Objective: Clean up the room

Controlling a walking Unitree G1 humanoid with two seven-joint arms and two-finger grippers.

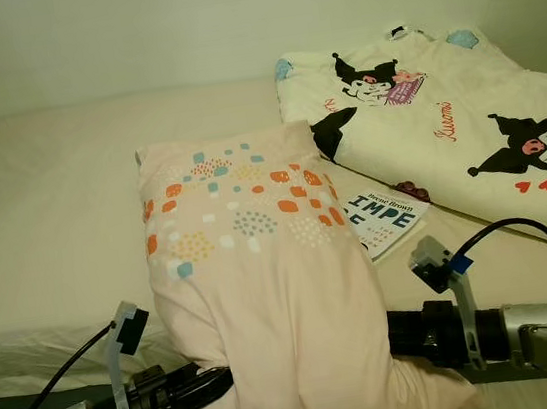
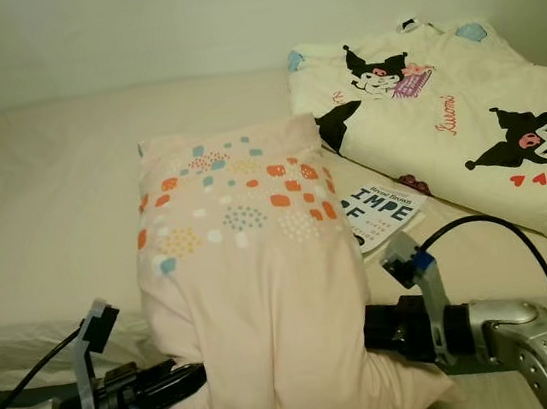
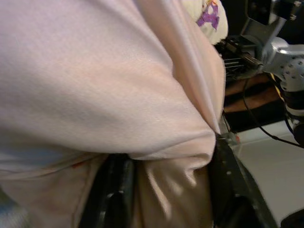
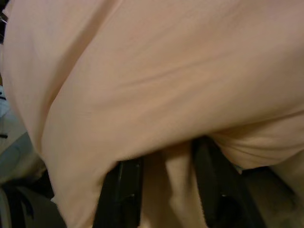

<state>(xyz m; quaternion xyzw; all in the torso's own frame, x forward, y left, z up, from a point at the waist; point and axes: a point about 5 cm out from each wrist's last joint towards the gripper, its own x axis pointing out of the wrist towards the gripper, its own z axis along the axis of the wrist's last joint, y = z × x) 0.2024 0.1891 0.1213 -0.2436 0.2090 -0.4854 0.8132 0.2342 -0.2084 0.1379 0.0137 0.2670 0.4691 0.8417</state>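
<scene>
fingers of left gripper and right gripper each clenched on folds of the soft peach fabric pillow with orange and blue dots, lying flat on the cream-sheeted bed. risk: thin pinches slip, pillow stays by the paperback book.

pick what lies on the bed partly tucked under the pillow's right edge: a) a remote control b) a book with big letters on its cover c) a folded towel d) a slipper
b, the book, its cover showing large dark letters, lies flat on the bed with its near corner hidden behind the pillow, between it and the cartoon-print blanket.
</scene>
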